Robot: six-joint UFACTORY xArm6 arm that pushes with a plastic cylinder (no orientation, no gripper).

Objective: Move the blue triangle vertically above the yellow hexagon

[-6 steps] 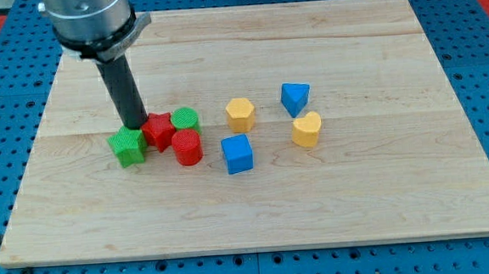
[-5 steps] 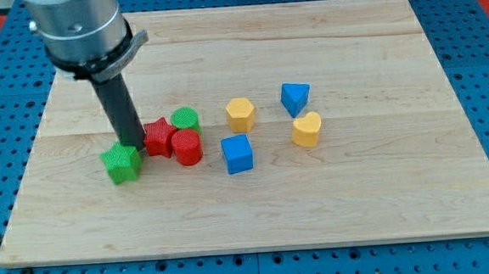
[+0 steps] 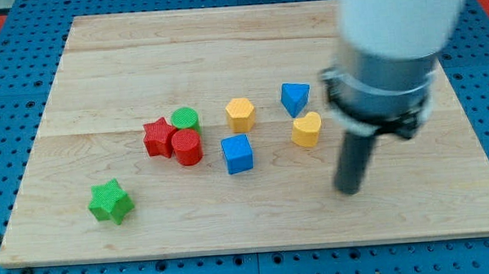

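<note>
The blue triangle [image 3: 295,97] lies right of centre on the wooden board [image 3: 247,39]. The yellow hexagon [image 3: 240,113] sits just to its left and slightly lower. My tip [image 3: 347,190] is on the board toward the view's lower right, below and right of the yellow heart [image 3: 307,130], touching no block. The rod and arm above it are motion-blurred.
A blue cube [image 3: 238,153] lies below the yellow hexagon. A red star [image 3: 156,136], a red cylinder [image 3: 186,146] and a green cylinder [image 3: 186,119] cluster left of centre. A green star [image 3: 111,202] lies alone at the lower left.
My tip has swept from the green star at the left across to the lower right. The green star has ended up lower and further left, apart from the red cluster.
</note>
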